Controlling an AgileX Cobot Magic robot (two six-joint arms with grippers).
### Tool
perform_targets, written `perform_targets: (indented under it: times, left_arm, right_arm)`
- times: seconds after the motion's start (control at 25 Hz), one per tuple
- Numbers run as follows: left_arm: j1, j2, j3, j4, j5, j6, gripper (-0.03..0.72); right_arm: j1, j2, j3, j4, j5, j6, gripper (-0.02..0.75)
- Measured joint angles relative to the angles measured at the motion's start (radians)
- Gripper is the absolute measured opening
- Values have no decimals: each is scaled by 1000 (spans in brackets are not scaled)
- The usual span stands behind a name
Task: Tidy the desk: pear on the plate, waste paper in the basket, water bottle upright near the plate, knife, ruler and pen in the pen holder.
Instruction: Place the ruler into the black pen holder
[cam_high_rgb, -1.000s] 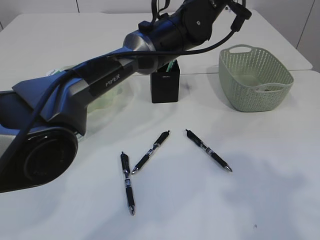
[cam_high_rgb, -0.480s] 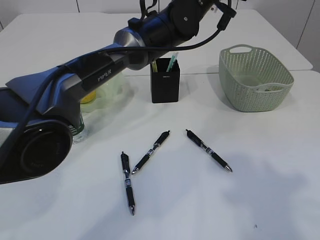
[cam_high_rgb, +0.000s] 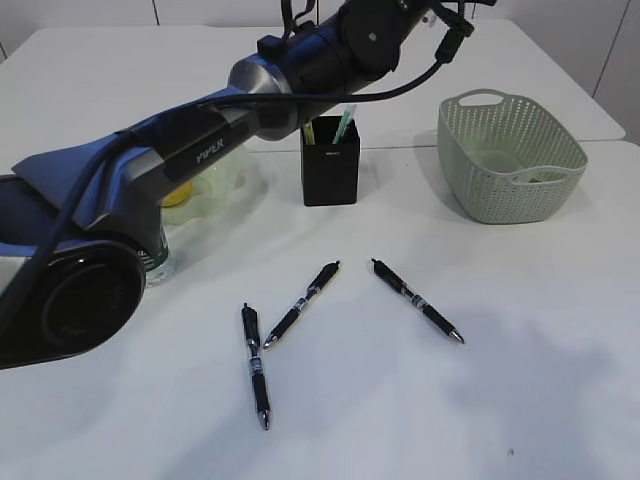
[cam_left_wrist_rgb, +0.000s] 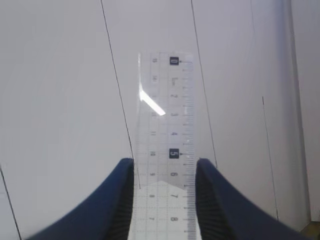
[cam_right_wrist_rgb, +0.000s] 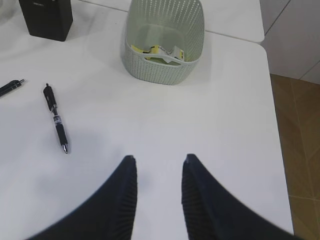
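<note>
On the white desk (cam_high_rgb: 560, 380), three black pens (cam_high_rgb: 302, 303) are lying in front of the black pen holder (cam_high_rgb: 330, 172). In the left wrist view, the left gripper (cam_left_wrist_rgb: 164, 200) is pinching the clear ruler (cam_left_wrist_rgb: 166, 145) upright. In the right wrist view, the right gripper (cam_right_wrist_rgb: 157, 192) is hanging part-open and empty, near the green basket (cam_right_wrist_rgb: 162, 70) with the waste paper (cam_right_wrist_rgb: 162, 51) inside.

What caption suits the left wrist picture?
Left end effector holds a clear ruler upright against a white background.
</note>
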Motion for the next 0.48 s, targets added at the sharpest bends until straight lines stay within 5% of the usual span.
perform_targets:
  times: [0.36, 0.48]
  left_arm:
    - [0, -31, 0, -247, -43, 248, 265]
    - [-2, -39, 0, -408, -149, 363, 265]
  right_arm:
    - [0, 0, 0, 0, 0, 0, 261]
    - [0, 0, 0, 0, 0, 0, 261]
